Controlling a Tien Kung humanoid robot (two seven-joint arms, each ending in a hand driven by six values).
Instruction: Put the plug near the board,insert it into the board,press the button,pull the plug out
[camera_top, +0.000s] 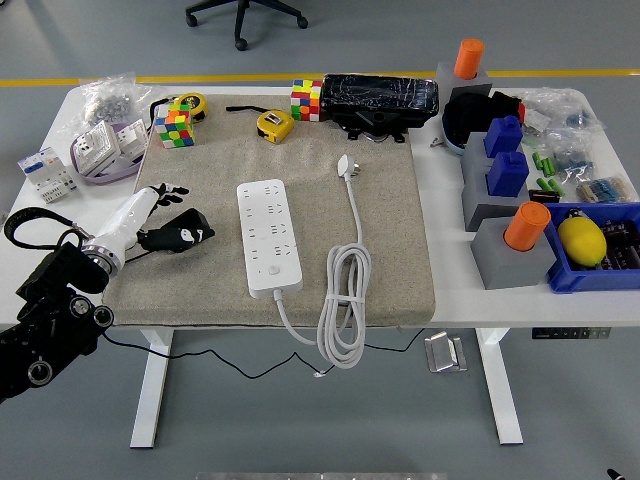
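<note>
Head view: you are looking down on a white bench (450, 300) standing on a grey floor with a yellow line running behind it, and a beige mat (200, 280) covers the bench's middle. On that mat lies the white power strip (268, 236), its long axis running from near to far, button end toward you. Its plug (347, 165) rests on the mat just right of the strip's far end, apart from it, prongs pointing to the right (the white cable (345, 300) trails back toward you and coils over the mat's near edge).

Around the mat you will find plenty of clutter. Along the far edge sit two colour cubes (172, 127), two yellow tape measures (272, 124) and a black wrapped box (380, 95). To the right stand grey blocks (500, 250) carrying orange and blue pieces, with a blue bin (570, 275) holding a yellow object. Nothing lies between plug and strip.

Your left robot hand (155, 203) reaches in from the lower left, resting on the mat's left part, well left of the strip, its black fingers loosely spread and holding nothing.
</note>
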